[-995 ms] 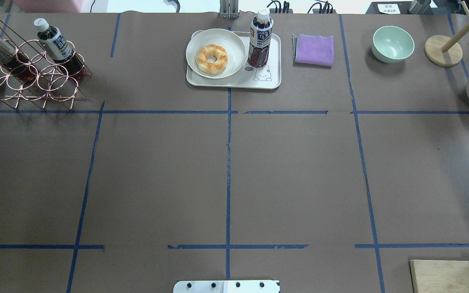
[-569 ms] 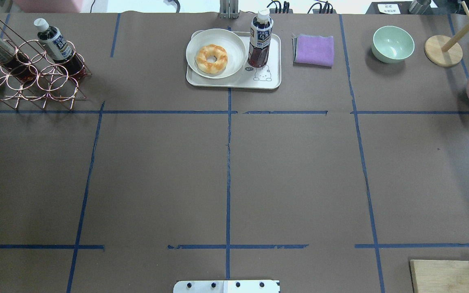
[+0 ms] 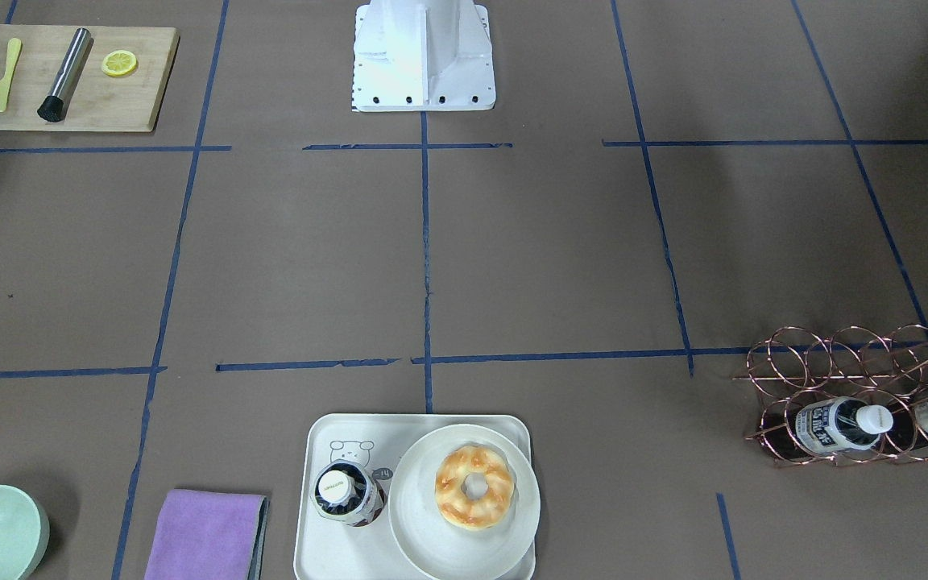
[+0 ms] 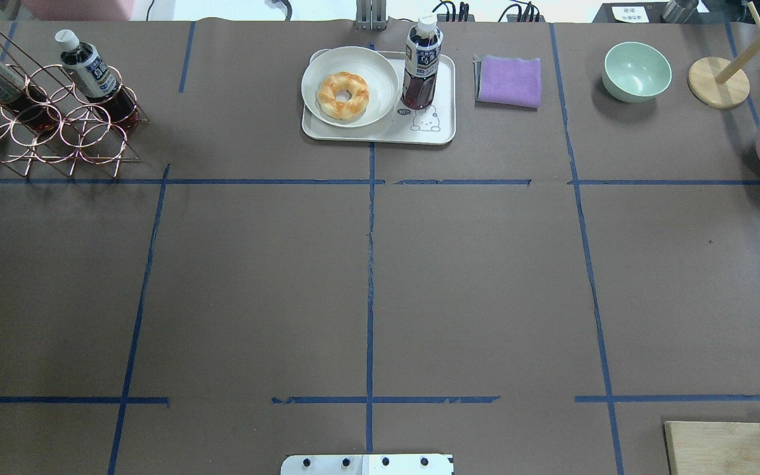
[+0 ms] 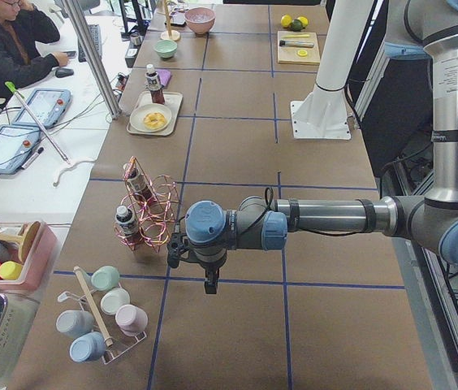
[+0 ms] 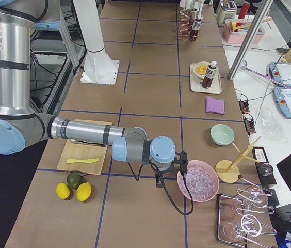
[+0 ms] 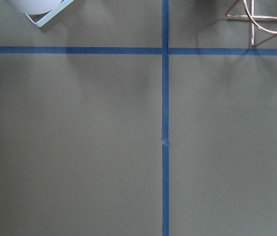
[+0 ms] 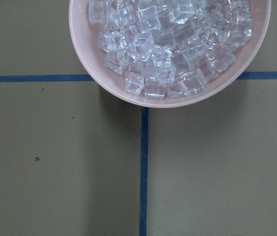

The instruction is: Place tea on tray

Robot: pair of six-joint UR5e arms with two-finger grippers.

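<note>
Where the front-facing view is consulted, the tea (image 3: 345, 493) stands upright on the tray (image 3: 312, 548) at the lower centre of the frame, just beside the plate (image 3: 416, 541) carrying the doughnut (image 3: 449, 483). Nothing grips it; I judge the placement complete. Two like bottles (image 3: 834, 424) lie in the wire rack (image 3: 863, 379) at lower right.

Overhead view: the tea is at upper centre. It is clear plastic with dark brown liquid, a white screw cap and a white label printed dark blue. The tray is cream-white, round-cornered, rimmed, with a line-drawn bear.

Handling, by judgement: filled, so fairly heavy for its size; thin walls that yield if squeezed; smooth and liable to slip. Take hold across the labelled body at mid-height, not the cap.

Left side view: my left claw (image 5: 210, 284) hangs over the table (image 5: 237, 325) near the rack, well apart from the tray. Right side view: my right claw (image 6: 159, 181) hangs beside the pink ice bowl (image 6: 210, 192). Neither wrist view shows fingers, but both claws are wide open and hold nothing.
</note>
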